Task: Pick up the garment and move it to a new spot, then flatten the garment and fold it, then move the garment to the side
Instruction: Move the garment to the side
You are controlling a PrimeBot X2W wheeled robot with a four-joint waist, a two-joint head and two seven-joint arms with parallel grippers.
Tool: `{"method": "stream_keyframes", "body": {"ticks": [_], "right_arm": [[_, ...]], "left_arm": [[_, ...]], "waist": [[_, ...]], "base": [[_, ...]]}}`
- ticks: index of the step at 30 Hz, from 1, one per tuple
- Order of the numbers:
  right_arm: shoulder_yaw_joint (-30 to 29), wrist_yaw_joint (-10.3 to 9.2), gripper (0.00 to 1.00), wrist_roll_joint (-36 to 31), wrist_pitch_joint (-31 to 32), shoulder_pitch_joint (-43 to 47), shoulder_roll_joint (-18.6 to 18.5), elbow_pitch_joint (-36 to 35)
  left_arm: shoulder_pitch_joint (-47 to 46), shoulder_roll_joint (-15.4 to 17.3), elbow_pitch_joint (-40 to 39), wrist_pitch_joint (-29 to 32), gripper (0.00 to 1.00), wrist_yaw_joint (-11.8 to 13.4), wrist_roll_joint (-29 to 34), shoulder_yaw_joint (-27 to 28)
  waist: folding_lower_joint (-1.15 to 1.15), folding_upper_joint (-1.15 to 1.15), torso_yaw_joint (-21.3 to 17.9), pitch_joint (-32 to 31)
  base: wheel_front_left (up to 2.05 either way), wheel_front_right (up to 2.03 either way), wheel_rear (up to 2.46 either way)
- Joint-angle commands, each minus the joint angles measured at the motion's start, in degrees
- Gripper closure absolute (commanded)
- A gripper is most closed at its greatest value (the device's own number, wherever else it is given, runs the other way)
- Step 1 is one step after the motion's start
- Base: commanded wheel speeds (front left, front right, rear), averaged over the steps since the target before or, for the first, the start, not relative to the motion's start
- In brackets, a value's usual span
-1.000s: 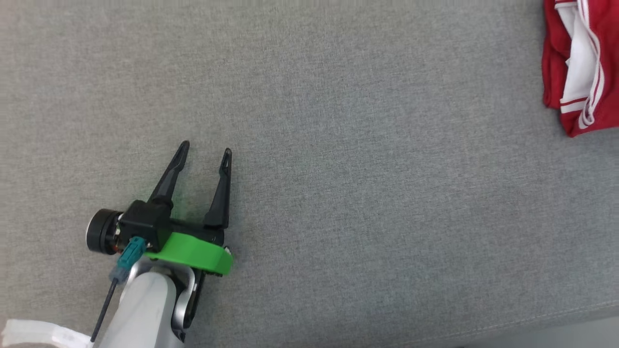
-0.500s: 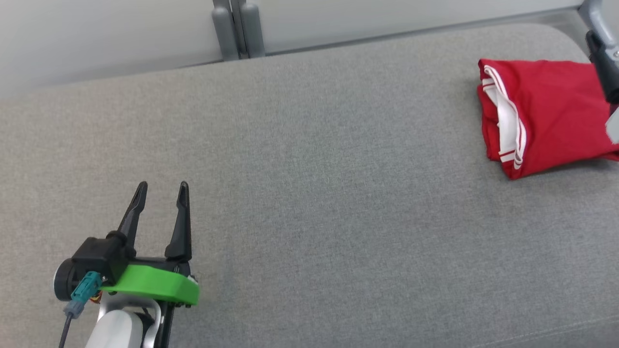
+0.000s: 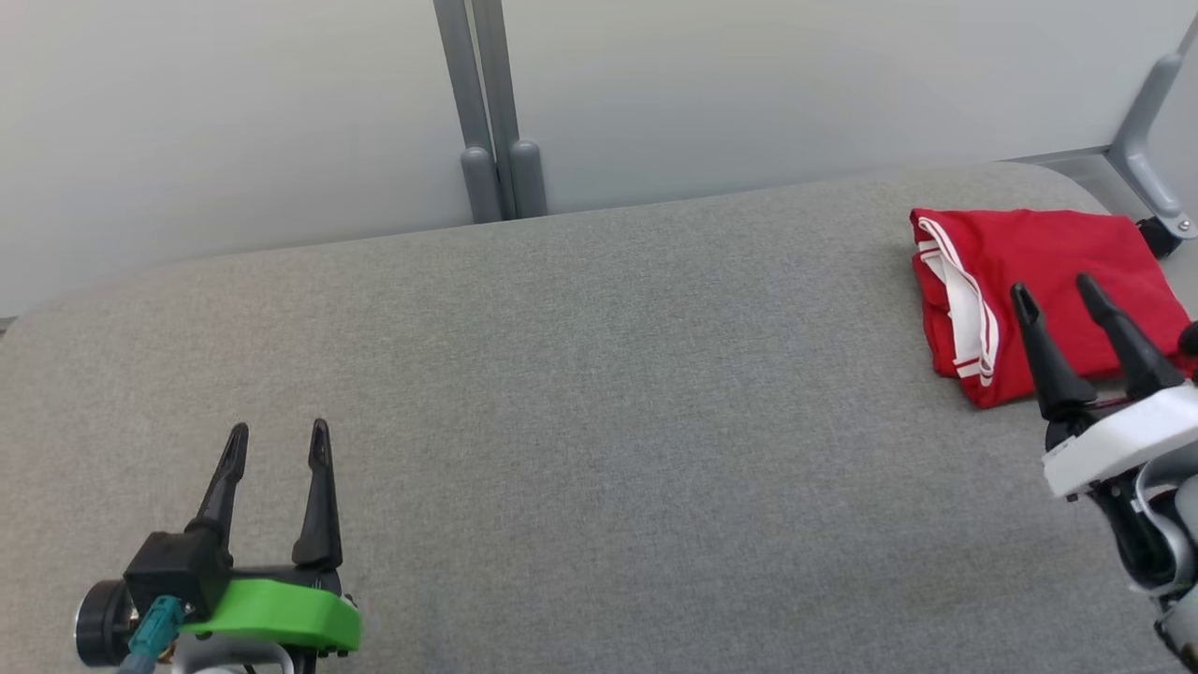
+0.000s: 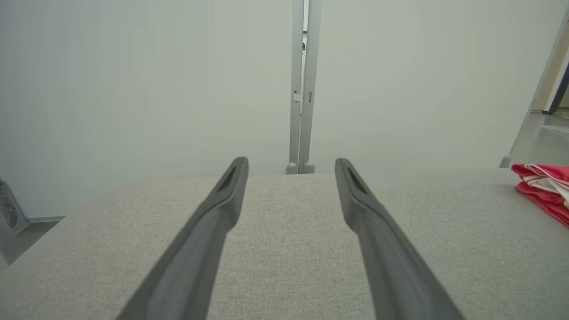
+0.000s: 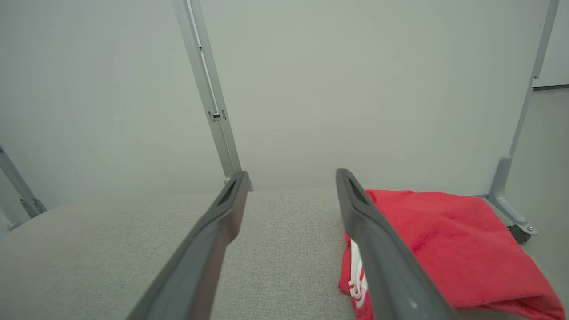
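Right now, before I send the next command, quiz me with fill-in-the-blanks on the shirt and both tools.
1. The red shirt lies ____ at the right end of the grey cushion.
2. The left tool has its jaws ____.
3. The right tool, also open, holds ____.
4. The tool nearer the shirt is the ____ one.
Missing words: folded; open; nothing; right.

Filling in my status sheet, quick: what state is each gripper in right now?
Left gripper: open, holding nothing.
Right gripper: open, holding nothing, close to the folded garment.
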Motion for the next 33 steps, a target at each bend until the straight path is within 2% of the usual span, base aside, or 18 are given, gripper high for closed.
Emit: {"method": "stream_keyframes", "body": {"ticks": [1, 7, 16, 22, 33], "right_arm": [[-3.1, -0.07, 0.0, -2.1, -0.2, 2.8, 2.4, -2.1], [-10.9, -0.06, 0.0, -10.4, -0.2, 12.5, 11.4, -8.6], [-15.1, -0.06, 0.0, -17.9, -0.2, 17.8, 19.1, -9.6], [-14.2, -0.06, 0.0, -19.3, -0.2, 17.5, 20.8, -8.7], [-12.2, -0.06, 0.0, -18.9, -0.2, 16.5, 20.8, -7.0]], "left_arm": [[1.4, -0.5, 0.4, -0.4, 0.0, 0.2, 0.4, 0.6], [3.5, -3.6, 2.1, -0.6, 0.0, -1.3, 1.2, 2.6], [5.2, -6.8, 3.2, -0.6, 0.0, -3.1, 6.3, 4.5], [4.6, -7.8, 3.4, -0.6, 0.0, -4.3, 7.9, 4.8], [3.7, -8.3, 4.3, -0.6, 0.0, -5.0, 8.7, 6.1]], "waist": [[0.0, 0.0, 0.6, 0.1], [0.0, 0.0, 2.0, -0.1], [0.0, 0.0, 3.3, -1.1], [0.0, 0.0, 3.6, -1.3], [0.0, 0.0, 2.9, -1.8]], "base": [[0.0, 0.0, 0.0], [0.0, 0.0, 0.0], [0.0, 0.0, 0.0], [0.0, 0.0, 0.0], [0.0, 0.0, 0.0]]}}
